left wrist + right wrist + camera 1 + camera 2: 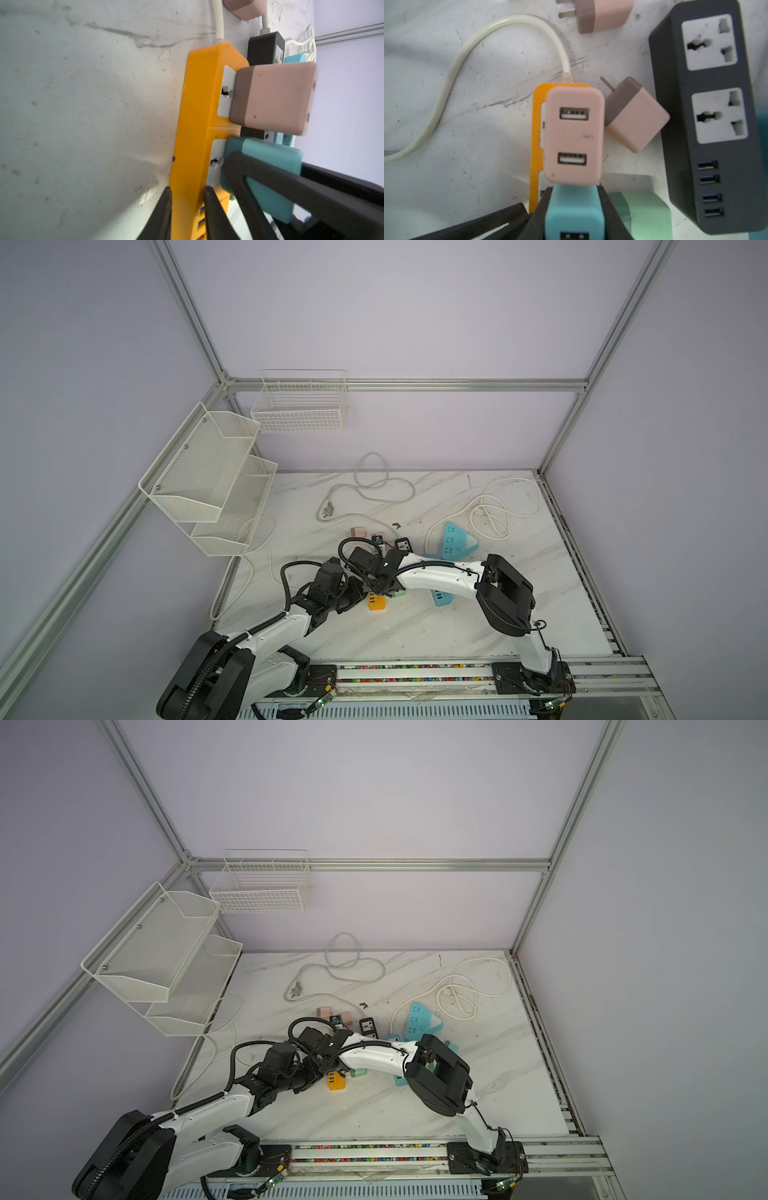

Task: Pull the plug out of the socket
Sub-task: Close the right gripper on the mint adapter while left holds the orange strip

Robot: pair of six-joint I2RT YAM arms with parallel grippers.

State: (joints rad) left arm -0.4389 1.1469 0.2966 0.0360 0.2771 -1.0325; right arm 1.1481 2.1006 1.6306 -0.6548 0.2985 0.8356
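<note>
While the left tool clamps the orange power strip, the right tool at its two o'clock grips the teal charger.

I take the white marble-pattern table as the only support surface. Lying directly on it:

- an orange power strip with its white cord
- a black power strip
- a loose pink charger between the two strips
- a second pink charger near the cord
- a green charger
- a triangular blue power strip
</note>
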